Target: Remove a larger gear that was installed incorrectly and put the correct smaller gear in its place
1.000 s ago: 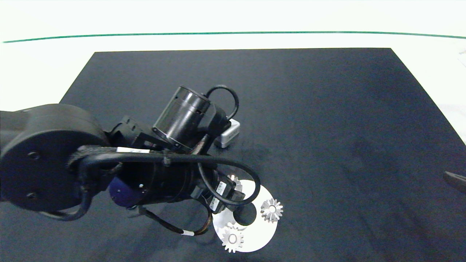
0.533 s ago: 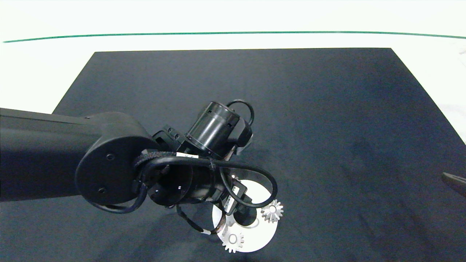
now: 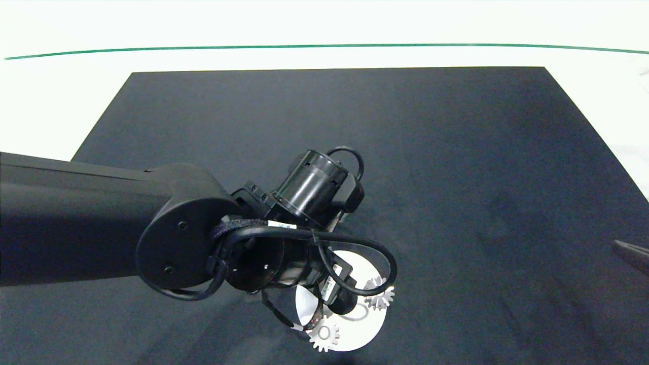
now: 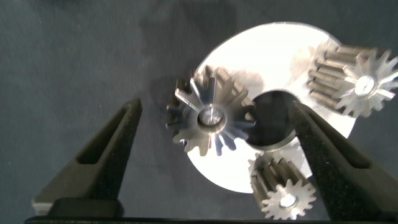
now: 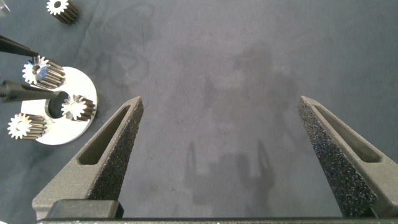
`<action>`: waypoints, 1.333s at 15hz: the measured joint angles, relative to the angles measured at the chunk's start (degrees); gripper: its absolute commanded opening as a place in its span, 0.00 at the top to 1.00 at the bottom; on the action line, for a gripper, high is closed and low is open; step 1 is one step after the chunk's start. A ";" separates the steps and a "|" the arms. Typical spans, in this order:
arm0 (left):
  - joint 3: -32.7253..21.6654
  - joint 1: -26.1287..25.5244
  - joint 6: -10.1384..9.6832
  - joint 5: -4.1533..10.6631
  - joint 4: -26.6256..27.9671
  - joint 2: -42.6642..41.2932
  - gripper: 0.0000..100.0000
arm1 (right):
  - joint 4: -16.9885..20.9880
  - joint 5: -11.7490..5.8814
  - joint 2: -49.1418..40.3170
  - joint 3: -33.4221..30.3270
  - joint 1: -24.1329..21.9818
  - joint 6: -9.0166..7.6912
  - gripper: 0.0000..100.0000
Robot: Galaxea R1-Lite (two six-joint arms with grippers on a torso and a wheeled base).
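A round silver plate [image 4: 249, 53] carries three upright gears. The larger gear [image 4: 211, 118], with long pointed teeth, stands at the plate's far-left edge. My left gripper [image 4: 212, 104] hangs open over it, one finger on each side, neither touching. The right wrist view shows this gear [image 5: 43, 71] between the left fingertips [image 5: 17, 87]. In the head view the left arm [image 3: 284, 243] hides it. The smaller gear [image 5: 62, 7] lies loose on the mat beyond the plate [image 5: 62, 127]. My right gripper [image 5: 221, 99] is open and empty over bare mat at the right edge [image 3: 631, 251].
Two more gears stand on the plate [image 3: 365, 329], one on its right side [image 3: 379, 298] and one at its near edge [image 3: 324, 335]. The plate has a round centre hole [image 4: 273, 118]. A black mat [image 3: 456, 152] covers the white table.
My left arm has swung right and forward over the plate, now covering the far-left gear and the spot behind it. The right gripper has stayed put.
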 measured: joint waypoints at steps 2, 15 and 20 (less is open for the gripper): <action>-0.27 -0.20 -1.23 -0.02 -0.04 0.18 0.14 | -0.06 0.00 0.06 0.17 0.00 0.00 0.00; -0.02 -0.22 -2.45 0.11 -0.06 -0.43 0.40 | -0.15 0.02 0.50 0.69 0.02 -0.04 0.00; 0.09 -0.20 -2.45 0.17 -0.06 -0.52 0.50 | -0.23 0.02 0.94 0.78 0.00 -0.02 0.00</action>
